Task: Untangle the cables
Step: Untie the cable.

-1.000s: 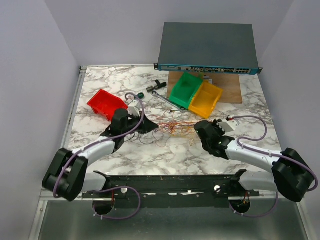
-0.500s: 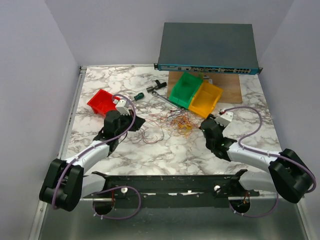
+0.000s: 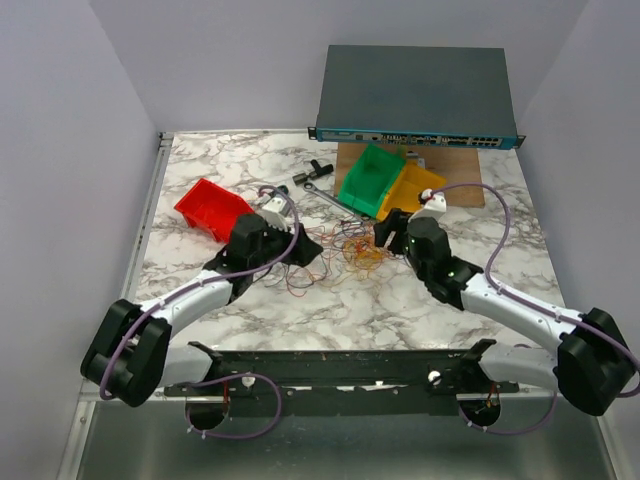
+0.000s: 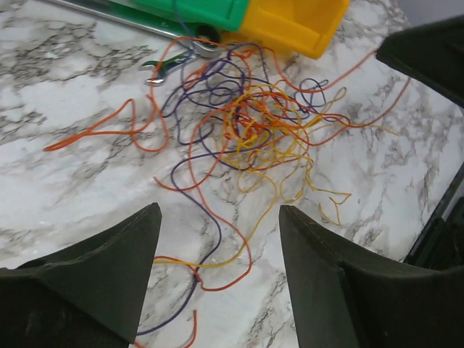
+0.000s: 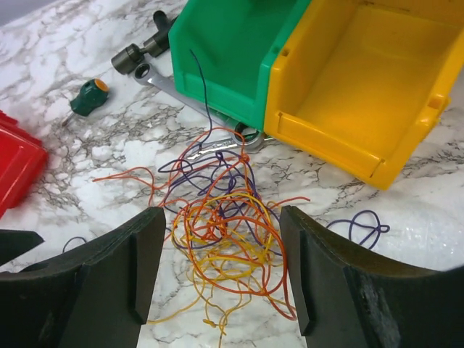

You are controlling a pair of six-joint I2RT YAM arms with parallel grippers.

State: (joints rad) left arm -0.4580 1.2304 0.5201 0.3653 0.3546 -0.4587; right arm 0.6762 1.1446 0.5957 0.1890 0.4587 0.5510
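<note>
Two arms flank one tangle.

Top view: the cables point(image 3: 352, 252) lie as a loose knot of orange, yellow, red and dark purple on the marbled worktop point(image 3: 420, 300), mid-table, just in front of the green bin point(image 3: 368, 180) and yellow bin point(image 3: 412, 197). The left fingers point(image 3: 306, 247) sit just beside the knot's left fringe. The right fingers point(image 3: 386, 231) sit just beside its right edge, nearer the bins. The knot lies between the two sets. It has no single long axis, but its spread runs roughly along the line joining them.

Left wrist view: the left fingers point(image 4: 98, 279) stand wide apart, gripping nothing. The dense yellow-orange core lies ahead and slightly right. Purple and orange strands run back from it onto the bare worktop between the tips. One orange tail reaches off to the left.

Right wrist view: the right fingers point(image 5: 119, 283) are likewise spread and empty. The core sits straight ahead, centred on the gap. A purple strand climbs the green bin's wall. One small purple loop point(image 5: 362, 228) lies apart from the knot, on the right of this view.

Judgement: the right arm looks better placed for the core, the left arm for the trailing strands. The next move likely needs each to pinch a different strand and draw apart along the joining line. Risks: hair-thin wire slipping from the tips, or the whole knot dragging as one.
</note>
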